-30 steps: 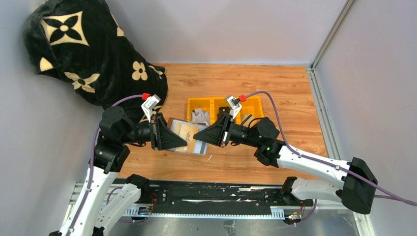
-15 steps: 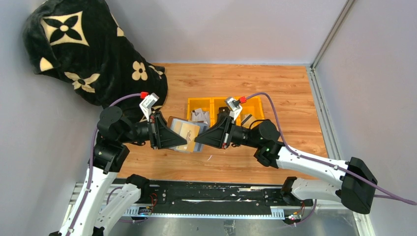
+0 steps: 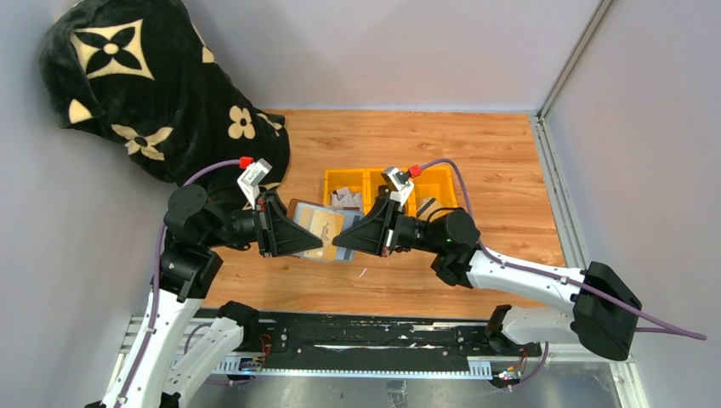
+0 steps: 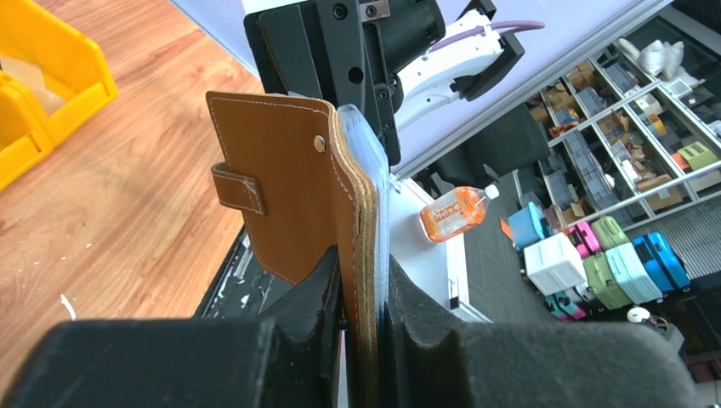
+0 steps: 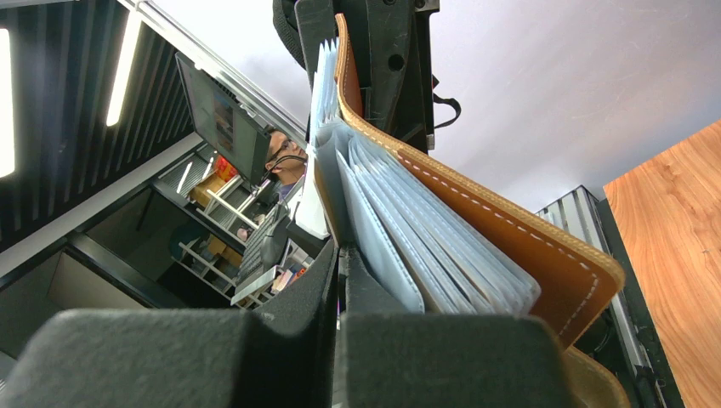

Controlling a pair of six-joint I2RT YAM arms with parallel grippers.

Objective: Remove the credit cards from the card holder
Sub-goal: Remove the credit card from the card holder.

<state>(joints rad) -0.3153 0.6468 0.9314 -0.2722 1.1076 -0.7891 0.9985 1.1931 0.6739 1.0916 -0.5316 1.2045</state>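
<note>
The brown leather card holder (image 3: 320, 229) hangs open in the air between my two grippers, above the wooden table. My left gripper (image 3: 304, 240) is shut on its leather cover and clear sleeves; in the left wrist view (image 4: 366, 297) the cover (image 4: 281, 170) and snap tab (image 4: 238, 189) stand upright from the jaws. My right gripper (image 3: 342, 240) is shut on one thin leaf at the holder's open edge (image 5: 340, 272). I cannot tell whether that leaf is a card or a sleeve. The other sleeves (image 5: 425, 246) fan out beside it against the cover (image 5: 527, 238).
A yellow three-compartment tray (image 3: 367, 172) with small items sits just behind the grippers. A black flowered blanket (image 3: 127, 85) is heaped at the far left. A small white scrap (image 3: 363, 272) lies on the table near the front.
Both grippers and the card holder are in about the same place as before. The right arm has reached further in. The left gripper has closed a little further; the right grip is unchanged.
</note>
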